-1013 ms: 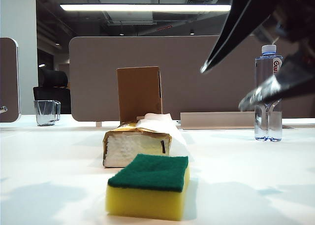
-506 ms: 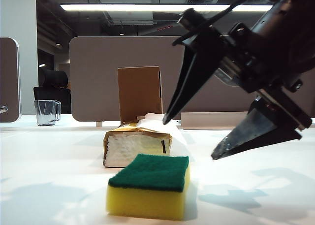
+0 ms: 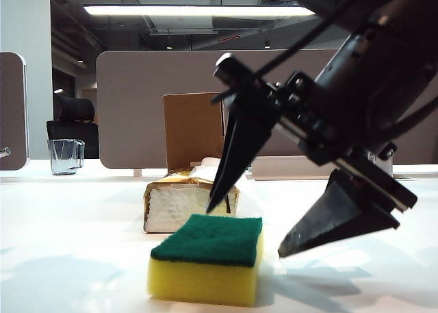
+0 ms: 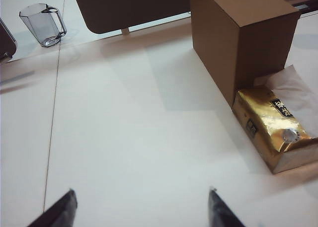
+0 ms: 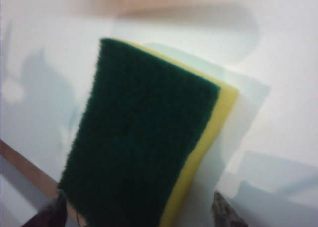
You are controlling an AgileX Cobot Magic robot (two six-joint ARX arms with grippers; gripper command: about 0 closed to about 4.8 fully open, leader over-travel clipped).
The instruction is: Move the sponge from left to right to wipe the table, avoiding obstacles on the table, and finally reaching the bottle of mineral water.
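You've got 1 table. 1 box, upright, w/ 1 tissue pack just in front. 1 sponge nearer the camera, green side up. 2 grippers: right spread wide over sponge, no contact; left spread, above bare table.

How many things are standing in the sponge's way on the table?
2: a gold tissue pack lying right behind the sponge, and a brown cardboard box upright behind the pack. The open right gripper blocks part of the table, so more might hide there.
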